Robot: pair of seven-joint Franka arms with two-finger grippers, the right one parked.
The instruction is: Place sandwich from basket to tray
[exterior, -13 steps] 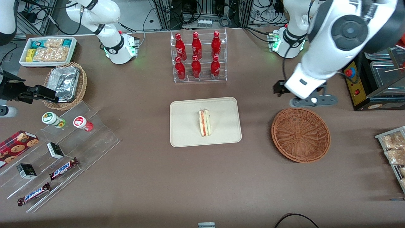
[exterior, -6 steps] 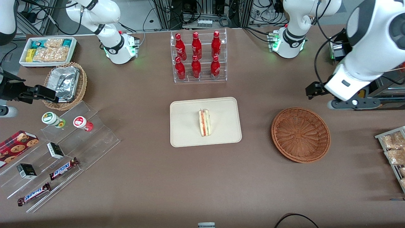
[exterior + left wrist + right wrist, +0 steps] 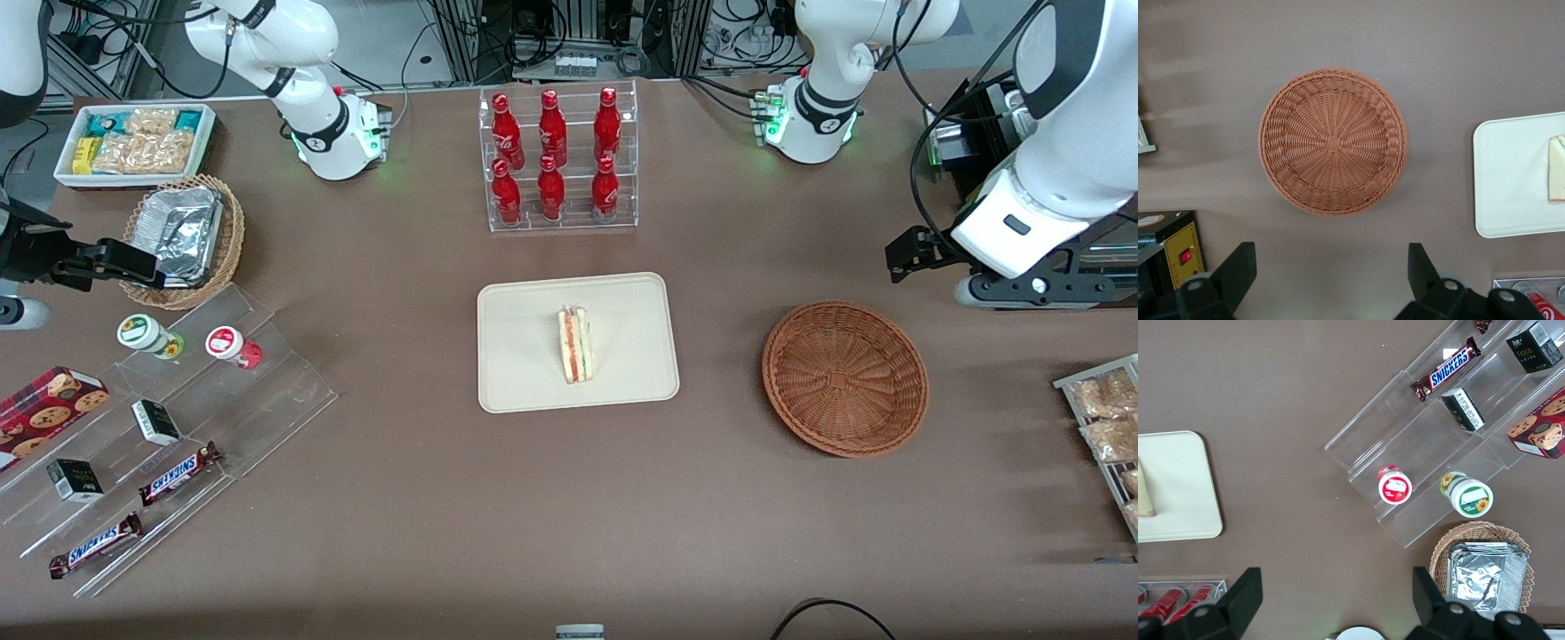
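The sandwich lies on the cream tray near its middle, cut edge with red and green stripes facing up. The reddish-brown wicker basket stands beside the tray toward the working arm's end, with nothing in it. My left gripper hangs high over the table, farther from the front camera than the basket and off toward the working arm's end. In the left wrist view the gripper is open with only bare table between its fingers, and the basket, the tray and a corner of the sandwich show.
A clear rack of red bottles stands farther back than the tray. A stepped acrylic shelf of snacks, a tan basket with foil container and a white bin sit toward the parked arm's end. Snack packets lie at the working arm's end.
The left arm has swung away from above the basket's back rim toward the working arm's end of the table. The sandwich, tray and basket have not moved.
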